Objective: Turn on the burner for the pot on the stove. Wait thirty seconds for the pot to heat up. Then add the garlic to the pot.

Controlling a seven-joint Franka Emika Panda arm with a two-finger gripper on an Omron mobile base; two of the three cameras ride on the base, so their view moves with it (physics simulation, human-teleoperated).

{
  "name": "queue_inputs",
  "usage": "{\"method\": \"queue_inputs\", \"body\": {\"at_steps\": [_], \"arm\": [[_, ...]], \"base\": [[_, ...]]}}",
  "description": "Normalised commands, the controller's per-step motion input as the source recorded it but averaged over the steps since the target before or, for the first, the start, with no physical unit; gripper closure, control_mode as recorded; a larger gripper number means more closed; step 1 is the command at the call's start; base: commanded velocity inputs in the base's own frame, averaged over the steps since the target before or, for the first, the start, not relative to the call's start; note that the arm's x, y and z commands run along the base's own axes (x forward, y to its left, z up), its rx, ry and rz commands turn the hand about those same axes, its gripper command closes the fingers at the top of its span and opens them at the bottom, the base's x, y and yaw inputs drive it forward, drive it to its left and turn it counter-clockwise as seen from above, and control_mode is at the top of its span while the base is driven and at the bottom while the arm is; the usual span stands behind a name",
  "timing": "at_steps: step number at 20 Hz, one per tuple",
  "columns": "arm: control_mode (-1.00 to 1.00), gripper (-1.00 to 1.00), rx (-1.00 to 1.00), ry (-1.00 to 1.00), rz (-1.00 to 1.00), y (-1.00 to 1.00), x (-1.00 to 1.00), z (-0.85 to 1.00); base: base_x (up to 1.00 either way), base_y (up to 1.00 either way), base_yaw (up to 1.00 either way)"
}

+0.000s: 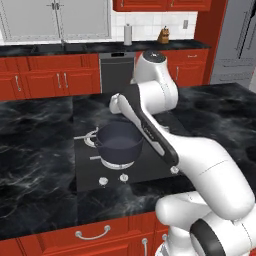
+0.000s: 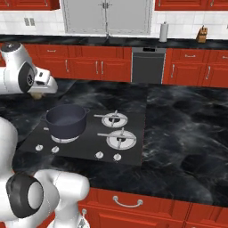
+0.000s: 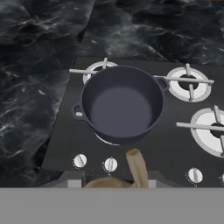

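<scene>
We have the fingers pinching the garlic [image 3: 136,168], a small, light, firm bulb best gripped across its body, above the stove [image 3: 65,131] near the empty pot [image 3: 121,103].

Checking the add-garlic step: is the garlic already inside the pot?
No: in the hand view the pot is empty and the garlic sits at the gripper.
</scene>
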Motion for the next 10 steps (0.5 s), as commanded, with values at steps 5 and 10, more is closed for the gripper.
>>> {"method": "queue_inputs", "body": {"at_steps": [5,10], "arm": [[-1.00,1.00,0.00,0.08,0.00,0.00,0.81,-0.32],[-1.00,1.00,-0.01,0.11,0.00,0.02,0.65,-0.38]], "base": [[0.00,0.00,0.00],[0.00,0.00,0.00]]}}
